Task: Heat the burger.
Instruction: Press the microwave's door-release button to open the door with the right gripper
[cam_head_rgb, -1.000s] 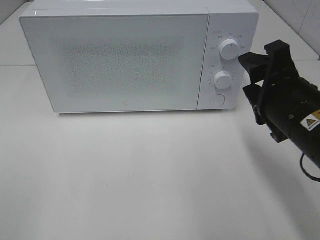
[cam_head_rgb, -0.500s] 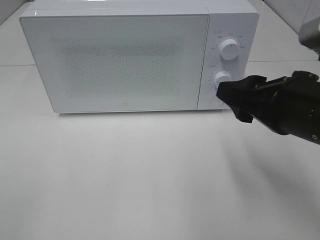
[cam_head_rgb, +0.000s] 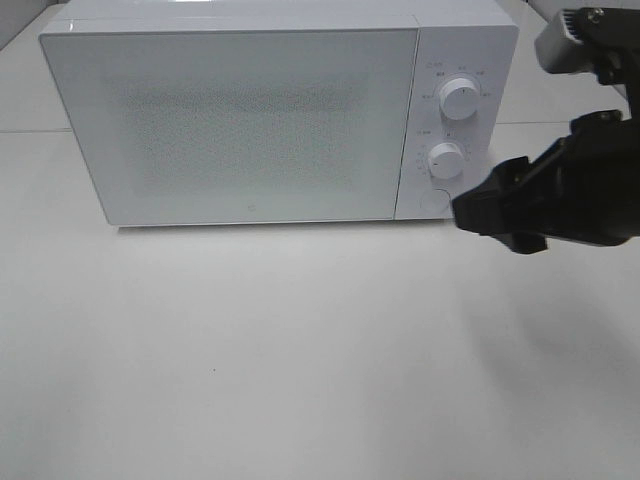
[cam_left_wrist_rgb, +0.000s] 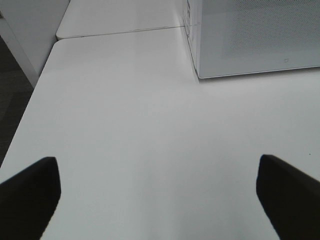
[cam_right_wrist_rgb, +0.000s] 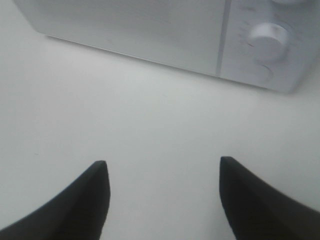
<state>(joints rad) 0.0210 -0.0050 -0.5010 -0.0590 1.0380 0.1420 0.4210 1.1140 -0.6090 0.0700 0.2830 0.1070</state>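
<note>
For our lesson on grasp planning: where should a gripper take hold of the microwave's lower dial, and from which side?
Pinch the lower dial by its round rim, coming straight at the front of the microwave. It is a short cylinder standing out from the panel, facing forward. The open right gripper is probably nearest.

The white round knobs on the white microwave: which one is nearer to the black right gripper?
The lower white knob, above the round button. The black right gripper hangs beside that button; the upper knob sits farther away.
</note>
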